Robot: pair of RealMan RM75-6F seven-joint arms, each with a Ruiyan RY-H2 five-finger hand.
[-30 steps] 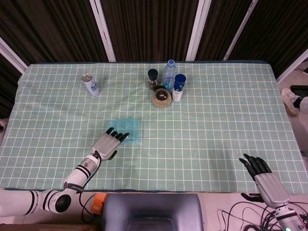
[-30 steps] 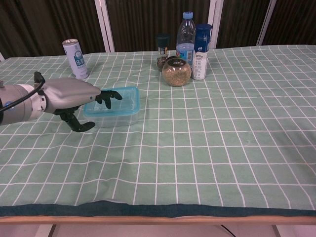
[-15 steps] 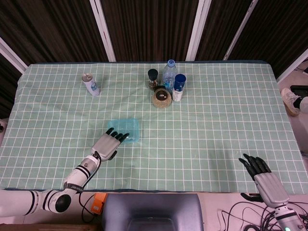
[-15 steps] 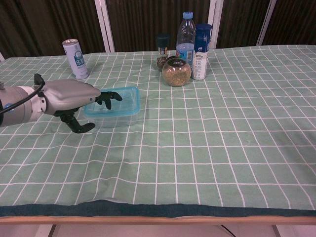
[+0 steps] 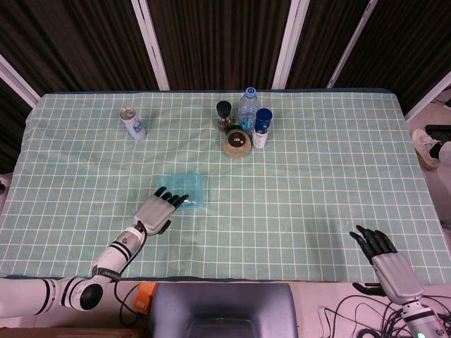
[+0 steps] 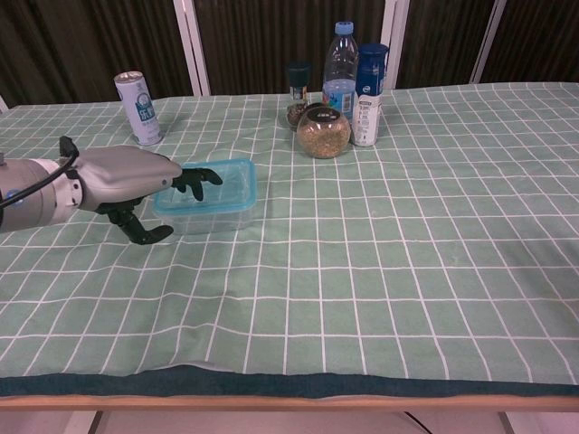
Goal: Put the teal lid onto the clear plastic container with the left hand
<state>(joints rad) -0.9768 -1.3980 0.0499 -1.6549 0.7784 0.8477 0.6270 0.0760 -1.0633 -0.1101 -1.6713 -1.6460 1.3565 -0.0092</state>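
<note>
Count: one teal lid [image 6: 210, 185] sitting on one clear plastic container [image 6: 206, 217], one can [image 6: 138, 108] at 11 o'clock from it, and a cluster of four at 1 o'clock: water bottle [image 6: 340, 68], blue-capped bottle [image 6: 368, 82], dark-capped grinder [image 6: 297, 93], round jar [image 6: 324, 132].

Left robot hand [image 6: 136, 176] lies over the lid's near-left part, fingers [image 6: 201, 178] stretched flat on top, thumb hanging below beside the container wall; clamped on nothing.

Right robot hand [image 5: 384, 257] sits at the desk [image 5: 317, 183] near-right edge, fingers apart, holding nothing; only the head view shows it.

Lid seating all round: cannot tell, hand covers the left rim.

Bare cloth runs right and toward the near edge.
</note>
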